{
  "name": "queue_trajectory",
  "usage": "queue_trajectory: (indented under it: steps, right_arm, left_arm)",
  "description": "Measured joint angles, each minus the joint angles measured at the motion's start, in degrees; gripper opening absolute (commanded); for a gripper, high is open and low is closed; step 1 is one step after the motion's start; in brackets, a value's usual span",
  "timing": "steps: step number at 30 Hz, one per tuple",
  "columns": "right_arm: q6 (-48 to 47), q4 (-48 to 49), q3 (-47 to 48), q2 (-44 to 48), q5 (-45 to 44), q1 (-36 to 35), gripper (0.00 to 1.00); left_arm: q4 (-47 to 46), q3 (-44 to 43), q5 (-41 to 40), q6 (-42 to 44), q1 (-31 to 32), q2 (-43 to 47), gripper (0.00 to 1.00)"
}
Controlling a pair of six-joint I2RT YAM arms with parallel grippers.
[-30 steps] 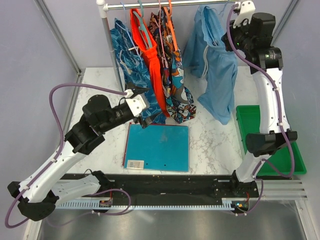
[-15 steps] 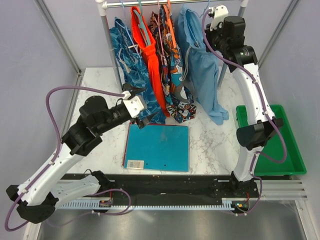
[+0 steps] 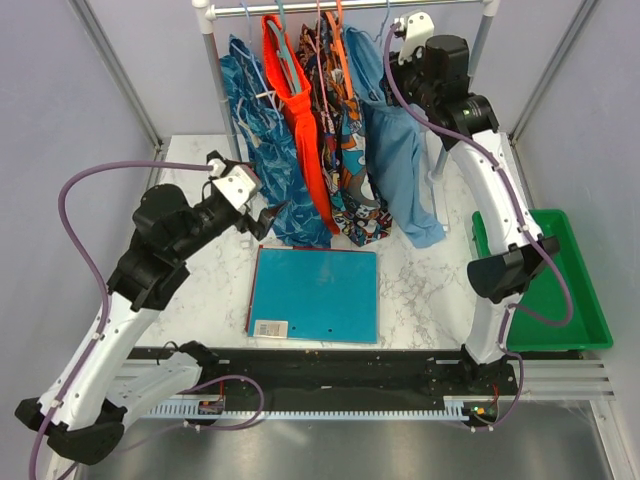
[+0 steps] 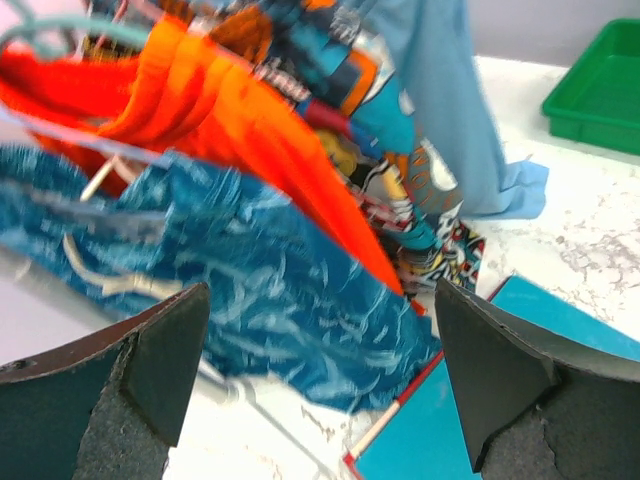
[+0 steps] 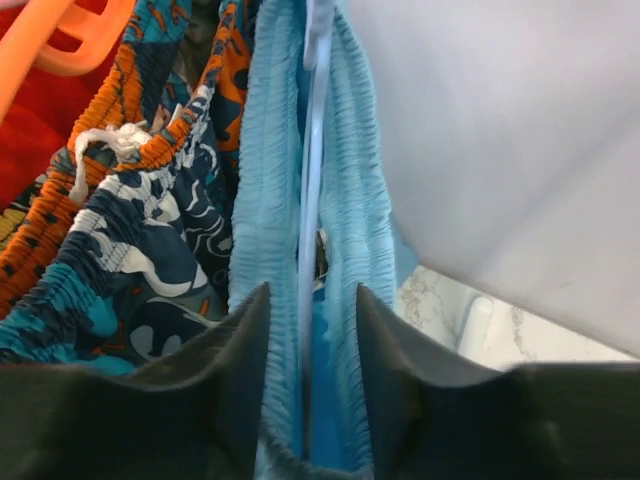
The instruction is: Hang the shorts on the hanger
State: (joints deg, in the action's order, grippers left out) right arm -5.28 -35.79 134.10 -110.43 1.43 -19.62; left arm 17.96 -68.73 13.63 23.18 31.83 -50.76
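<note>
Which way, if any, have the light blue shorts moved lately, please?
Yes. The shorts moved left along the rail, away from its right post, toward the patterned pair.

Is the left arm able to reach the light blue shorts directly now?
Probably not directly. The left gripper sits beside the leafy blue shorts; these, the orange shorts and the patterned shorts hang between it and the light blue shorts.

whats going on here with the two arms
The right pincer is up at the clothes rail, its fingers on either side of the sky-blue shorts, which hang on the pale blue hanger. It is opening. The left pincer is open and empty, near the leafy-print shorts.
</note>
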Motion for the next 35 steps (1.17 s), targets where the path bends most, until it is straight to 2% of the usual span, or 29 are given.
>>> queue_trajectory:
  steps: [1, 2, 5, 6, 16, 21, 25, 30, 35]
  right_arm:
    - [0.0, 1.1, -0.7, 0.4, 0.0, 0.0, 0.71]
    - [0.5, 1.6, -1.5, 1.0, -0.2, 0.0, 0.83]
    - [1.5, 2.0, -4.9, 4.4, -0.2, 0.1, 0.97]
    - [1.6, 2.0, -6.1, 6.1, -0.2, 0.2, 0.98]
    - [1.0, 2.1, -19.0, 30.2, 0.3, 0.2, 0.98]
    - [-1.6, 0.9, -34.9, 43.3, 0.2, 0.2, 0.98]
    - [-3.8, -2.0, -49.2, 49.1, 0.4, 0.2, 0.98]
    - [-5.9, -5.9, -65.0, 51.7, 0.3, 0.8, 0.98]
    - [-6.1, -9.8, -70.9, 58.1, 0.3, 2.5, 0.98]
  left_arm:
    - [1.2, -0.3, 0.0, -0.9, -1.3, 0.1, 0.99]
    - [2.9, -0.9, -0.3, -1.7, -2.4, -0.1, 0.99]
    - [8.2, -3.9, -1.7, -3.9, -6.0, -1.7, 0.99]
    - [9.7, -4.5, -2.2, -4.6, -7.3, -2.3, 0.99]
    - [26.7, -5.9, -1.0, -8.0, -17.6, -5.7, 0.99]
    - [32.6, -4.0, -3.0, -10.3, -20.9, -10.2, 0.99]
    - [36.7, 0.5, -3.0, -11.9, -21.3, -10.4, 0.99]
    - [38.7, 3.5, -2.6, -12.9, -21.3, -10.0, 1.0]
    - [39.4, 5.4, -2.5, -13.5, -21.3, -6.4, 0.99]
